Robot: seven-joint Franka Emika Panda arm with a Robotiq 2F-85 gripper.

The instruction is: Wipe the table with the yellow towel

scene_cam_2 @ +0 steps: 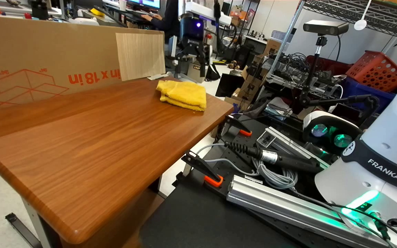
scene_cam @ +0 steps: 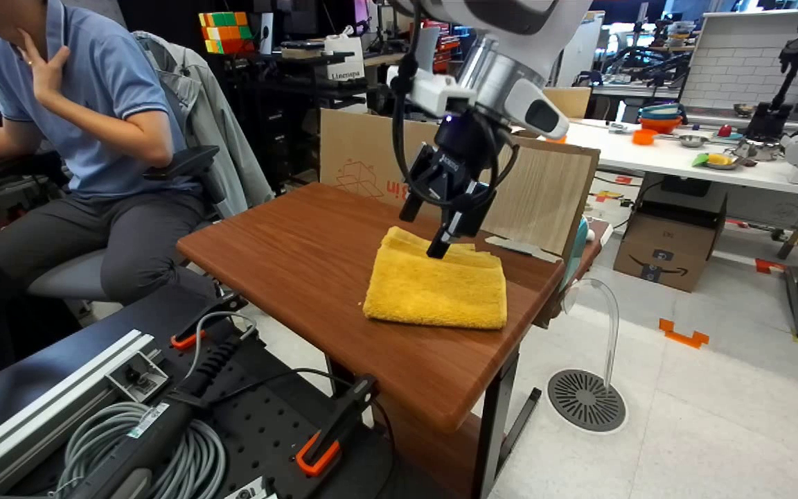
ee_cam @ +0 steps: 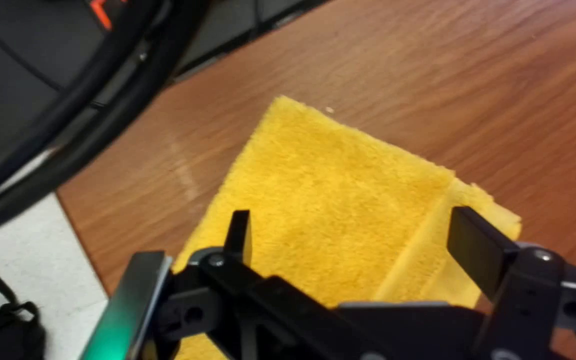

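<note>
The yellow towel [scene_cam: 440,291] lies folded on the reddish-brown table [scene_cam: 288,249], near one end of it. In an exterior view the towel [scene_cam_2: 186,93] is at the table's far end, and the bare wood of the table [scene_cam_2: 95,148] stretches toward the camera. My gripper [scene_cam: 423,232] is open and empty, pointing down above the towel's folded edge. In the other picture from outside, the gripper [scene_cam_2: 190,73] also shows above the cloth. In the wrist view the towel [ee_cam: 328,185] lies below and between the spread fingers of the gripper [ee_cam: 350,225]; they look apart from it.
A cardboard panel [scene_cam: 371,156] stands along one table side, also in an exterior view [scene_cam_2: 53,58]. Clamps with orange grips [scene_cam: 319,454] sit at the opposite edge, beside a black bench [scene_cam_2: 198,213] with cables and metal profiles. A person [scene_cam: 108,138] sits near the table.
</note>
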